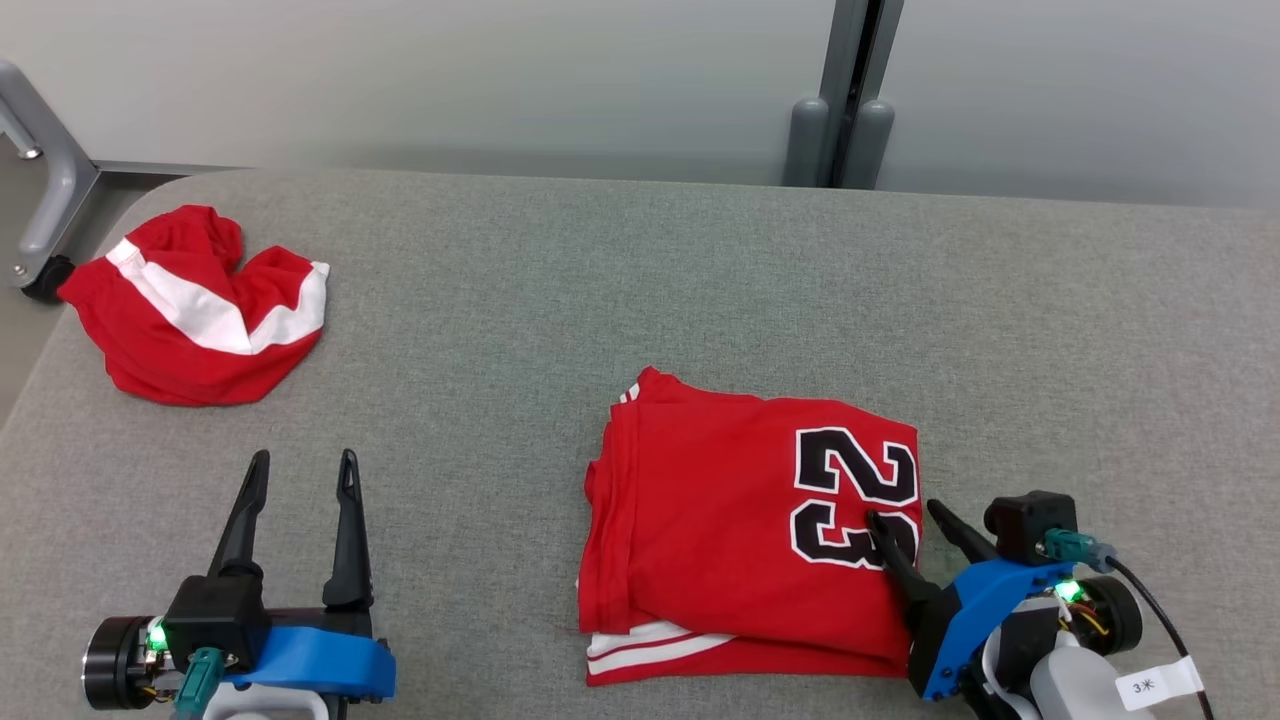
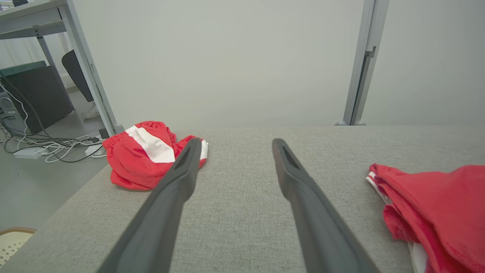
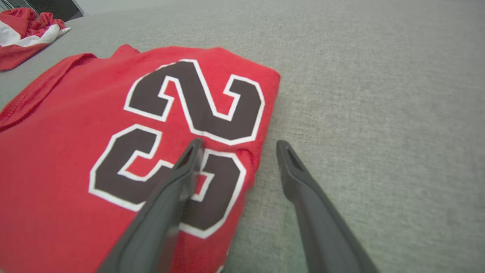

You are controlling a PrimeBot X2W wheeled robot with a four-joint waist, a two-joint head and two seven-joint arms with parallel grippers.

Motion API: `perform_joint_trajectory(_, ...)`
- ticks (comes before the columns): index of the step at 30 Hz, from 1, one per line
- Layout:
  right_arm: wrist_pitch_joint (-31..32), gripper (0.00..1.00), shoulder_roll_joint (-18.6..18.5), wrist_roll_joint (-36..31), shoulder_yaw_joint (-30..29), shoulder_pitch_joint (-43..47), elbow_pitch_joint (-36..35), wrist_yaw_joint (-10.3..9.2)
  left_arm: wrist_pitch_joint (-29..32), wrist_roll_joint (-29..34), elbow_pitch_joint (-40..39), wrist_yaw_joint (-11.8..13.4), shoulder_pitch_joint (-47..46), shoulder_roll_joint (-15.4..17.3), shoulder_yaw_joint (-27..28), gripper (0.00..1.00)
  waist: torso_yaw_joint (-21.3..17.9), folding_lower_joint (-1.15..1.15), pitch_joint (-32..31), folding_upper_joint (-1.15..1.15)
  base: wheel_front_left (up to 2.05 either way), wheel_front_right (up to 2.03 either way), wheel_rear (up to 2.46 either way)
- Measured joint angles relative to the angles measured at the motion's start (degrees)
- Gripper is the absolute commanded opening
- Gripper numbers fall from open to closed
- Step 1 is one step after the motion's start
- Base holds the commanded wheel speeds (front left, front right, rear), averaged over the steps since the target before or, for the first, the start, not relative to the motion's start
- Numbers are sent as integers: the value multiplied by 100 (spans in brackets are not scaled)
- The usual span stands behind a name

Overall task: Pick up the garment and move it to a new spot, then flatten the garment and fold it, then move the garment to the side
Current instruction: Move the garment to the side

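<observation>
Moving the folded shirt (image 1: pixel 750 520) aside looks like the step in hand. It lies in a neat rectangle of soft red knit with a black 23, near the front of the grey woven counter (image 1: pixel 640 290). The right hand (image 1: pixel 905 512) straddles its right edge, fingers spread and holding nothing; next it must pinch every layer. The left hand (image 1: pixel 305 458) hovers, fingers apart, over bare counter.

Crumpled red-white shorts (image 1: pixel 195 305) far left on grey table (image 1: pixel 600 300)
</observation>
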Motion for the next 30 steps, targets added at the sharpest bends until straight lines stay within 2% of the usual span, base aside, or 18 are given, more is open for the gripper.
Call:
perform_joint_trajectory(13,43,100,7,575,524,-202,576,-1,0,74,87,-57,-168,-78,-8,100,46,-1,125,0,0,0,0)
perform_joint_trajectory(14,40,86,3,603,557,-225,590,-1,0,74,96,-59,-189,-82,-1,100,48,-1,135,0,0,0,0)
perform_joint_trajectory(15,33,49,2,653,580,-233,594,-2,0,75,102,-71,-202,-92,2,100,51,-1,144,0,0,0,0)
perform_joint_trajectory(16,31,38,-4,709,610,-242,601,-2,0,75,110,-80,-203,-100,4,100,52,-1,154,0,0,0,0)
perform_joint_trajectory(17,13,1,-29,740,648,-261,608,-2,0,76,120,-85,-203,-114,8,100,51,-1,165,0,0,0,0)
perform_joint_trajectory(23,-345,0,-212,806,619,-400,612,5,0,97,115,-99,-216,-163,60,100,6,-1,258,0,0,0,0)
perform_joint_trajectory(30,-576,0,-746,701,248,-720,458,4,-1,180,-32,-101,-367,-203,100,100,-228,-1,536,0,0,0,0)
